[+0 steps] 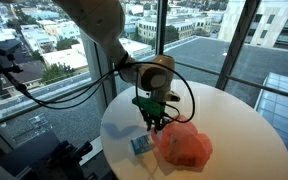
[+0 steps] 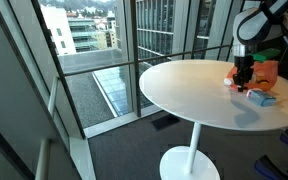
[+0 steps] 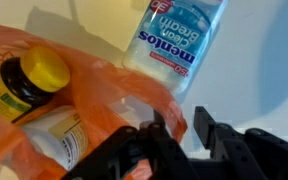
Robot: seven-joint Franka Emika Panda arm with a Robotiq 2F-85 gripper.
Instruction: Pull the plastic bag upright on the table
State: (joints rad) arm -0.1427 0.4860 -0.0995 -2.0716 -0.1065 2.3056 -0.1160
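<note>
Glass-walled high-rise room; round white table [image 1: 246, 135]; jaws closing at plastic bag's edge.

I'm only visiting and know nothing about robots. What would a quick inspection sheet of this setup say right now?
Surface: round white table on a single pedestal.
Job's things: orange bag lying slumped on the table, with a yellow-capped bottle inside.
Clutter: blue Mentos packet lying flat beside the bag.
Grippers: hand low at the bag's edge; jaws still closing, not gripping the plastic yet.
Cables: black cables loop off the wrist, above the table.
Surroundings: tall windows with city buildings outside.
</note>
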